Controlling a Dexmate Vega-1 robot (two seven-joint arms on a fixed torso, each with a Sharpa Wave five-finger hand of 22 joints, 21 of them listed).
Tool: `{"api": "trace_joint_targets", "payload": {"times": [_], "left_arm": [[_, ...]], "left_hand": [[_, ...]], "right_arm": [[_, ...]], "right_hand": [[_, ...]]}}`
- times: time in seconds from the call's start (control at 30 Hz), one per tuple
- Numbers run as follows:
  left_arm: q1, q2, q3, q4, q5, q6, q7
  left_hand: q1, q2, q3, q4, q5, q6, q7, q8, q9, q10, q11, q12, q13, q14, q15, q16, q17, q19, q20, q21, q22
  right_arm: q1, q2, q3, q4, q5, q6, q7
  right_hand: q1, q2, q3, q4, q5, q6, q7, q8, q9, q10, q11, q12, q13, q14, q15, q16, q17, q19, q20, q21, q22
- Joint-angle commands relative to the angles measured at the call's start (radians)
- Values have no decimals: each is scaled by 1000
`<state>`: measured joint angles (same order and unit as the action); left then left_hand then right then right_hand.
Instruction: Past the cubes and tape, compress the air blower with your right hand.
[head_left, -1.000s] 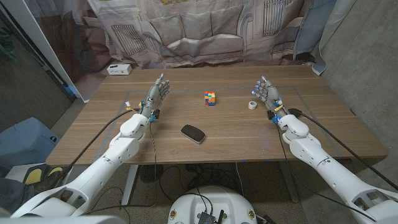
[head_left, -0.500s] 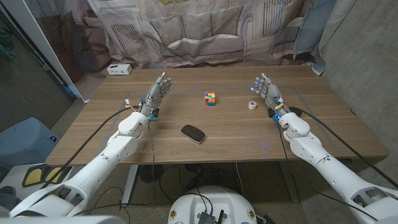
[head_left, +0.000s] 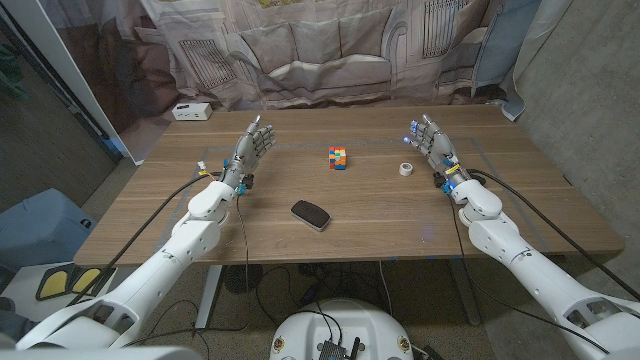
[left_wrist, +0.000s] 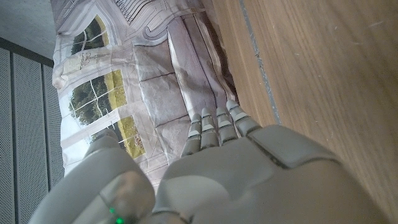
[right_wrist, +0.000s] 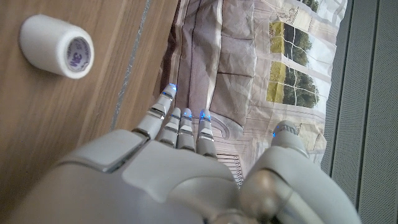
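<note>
**Wooden table before a printed sofa backdrop**

The wooden table (head_left: 380, 215) stands before a backdrop (head_left: 320, 50) printed with a sofa. The white tape roll (head_left: 406, 169) stands on its flat end; its core reads "3M" in the right wrist view. The colored cube block (head_left: 338, 158) sits mid-table. The dark oval blower (head_left: 310, 214) lies nearer the robot, its long axis running diagonally. The left hand (head_left: 250, 150) and the right hand (head_left: 430, 145) are raised, fingers spread, holding nothing.

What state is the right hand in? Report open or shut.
Open. The right hand stands above the table with fingers extended and apart, holding nothing; the tape roll lies beside it, untouched.
</note>
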<state>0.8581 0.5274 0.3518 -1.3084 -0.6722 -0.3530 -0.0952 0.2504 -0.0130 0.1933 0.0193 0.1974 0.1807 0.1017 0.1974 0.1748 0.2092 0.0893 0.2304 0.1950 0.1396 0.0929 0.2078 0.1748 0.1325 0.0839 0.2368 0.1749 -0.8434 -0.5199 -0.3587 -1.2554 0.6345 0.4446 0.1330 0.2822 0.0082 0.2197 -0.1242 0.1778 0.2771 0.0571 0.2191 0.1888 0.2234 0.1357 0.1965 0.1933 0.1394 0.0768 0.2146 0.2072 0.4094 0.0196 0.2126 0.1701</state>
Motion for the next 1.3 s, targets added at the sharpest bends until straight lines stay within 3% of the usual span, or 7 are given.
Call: {"api": "trace_joint_targets", "payload": {"times": [0.03, 0.23, 0.77, 1.3], "left_arm": [[44, 42, -10, -85, 58, 2, 70], [37, 36, -7, -71, 57, -7, 60], [23, 35, 4, -81, 95, -5, 90], [12, 33, 24, -83, 125, -15, 85]], "left_hand": [[6, -4, 2, -6, -2, 7, 3, 5, 5, 6, 6, 6, 3, 8, 1, 1, 4, 9, -1, 2, 1], [6, -3, 2, -7, -2, 13, 6, 6, 6, 10, 6, 7, 3, 13, 0, 1, 4, 13, 0, 2, 1], [7, -1, 2, -9, -2, 23, 5, 6, 6, 22, 7, 9, 3, 24, -1, 0, 4, 19, 2, -2, 2], [7, -1, 1, -12, -3, 30, 6, 5, 6, 29, 5, 9, 3, 31, -2, -3, 5, 23, 2, -5, 2]], "right_arm": [[-25, -35, -1, -55, -50, 25, -20], [-48, -51, 11, -80, -62, 43, -38], [-161, -160, 78, -203, -85, 13, -110], [-233, -214, 136, -223, -96, 44, -124]], "right_hand": [[7, 3, 2, -7, 3, -3, 10, -3, 2, 11, -2, 10, 2, 6, -6, 2, 1, 9, -1, -3, 2], [9, 3, 2, -8, 3, -14, 13, -9, 2, 14, 0, 11, 2, 11, -8, 3, 1, 16, -1, -2, 2], [12, 2, 1, -10, 3, -20, 22, -15, 1, 29, 1, 15, 2, 31, -13, 9, 0, 33, -2, 0, 2], [20, 5, 3, -13, 4, -30, 18, -21, 1, 30, -3, 13, 3, 36, -16, 8, 0, 42, -7, -1, 1]]}}
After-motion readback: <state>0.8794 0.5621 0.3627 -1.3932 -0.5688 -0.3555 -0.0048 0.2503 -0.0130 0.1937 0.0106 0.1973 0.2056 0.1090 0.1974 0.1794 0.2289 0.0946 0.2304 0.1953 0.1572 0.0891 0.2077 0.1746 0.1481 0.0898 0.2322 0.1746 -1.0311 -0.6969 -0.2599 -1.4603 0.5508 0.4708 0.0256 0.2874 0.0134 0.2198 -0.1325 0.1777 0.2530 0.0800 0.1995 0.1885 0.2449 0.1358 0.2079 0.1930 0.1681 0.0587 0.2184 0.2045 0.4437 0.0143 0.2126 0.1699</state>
